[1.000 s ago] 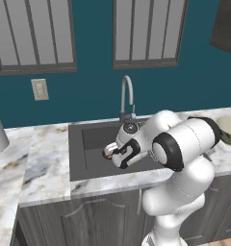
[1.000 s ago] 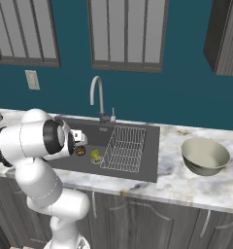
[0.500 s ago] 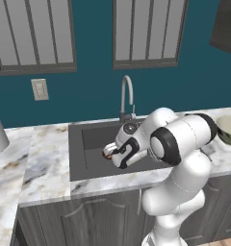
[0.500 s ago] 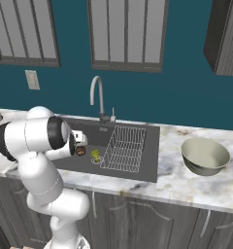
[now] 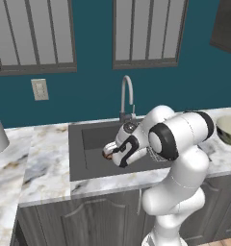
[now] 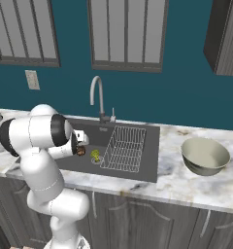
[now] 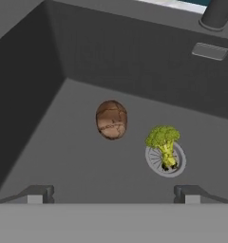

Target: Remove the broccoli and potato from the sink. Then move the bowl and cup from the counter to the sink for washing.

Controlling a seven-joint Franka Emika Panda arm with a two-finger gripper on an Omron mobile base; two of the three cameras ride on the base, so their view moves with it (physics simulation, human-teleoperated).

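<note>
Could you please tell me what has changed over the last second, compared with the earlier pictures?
The arm's upper links have swung slightly, carrying the open gripper a little further over the sink; nothing has been grasped or released. The potato and broccoli stay on the sink floor, the broccoli on the drain, and the bowl stays on the counter.

A white robot arm with dark joints rises from its base, bends at a bulky elbow, and reaches forward and downward. In the left base view the forearm angles down to the left, ending in a hand with black trim. The gripper point(image 5: 109, 153) hangs low at the end of that hand, pointing down. In the right base view the upper arm and elbow sit in front, hiding most of the hand. In the hand view the two dark fingertips point(image 7: 36, 194) stand far apart, one at each side, with the gripper point(image 7: 113, 194) wide open and holding nothing.
</note>
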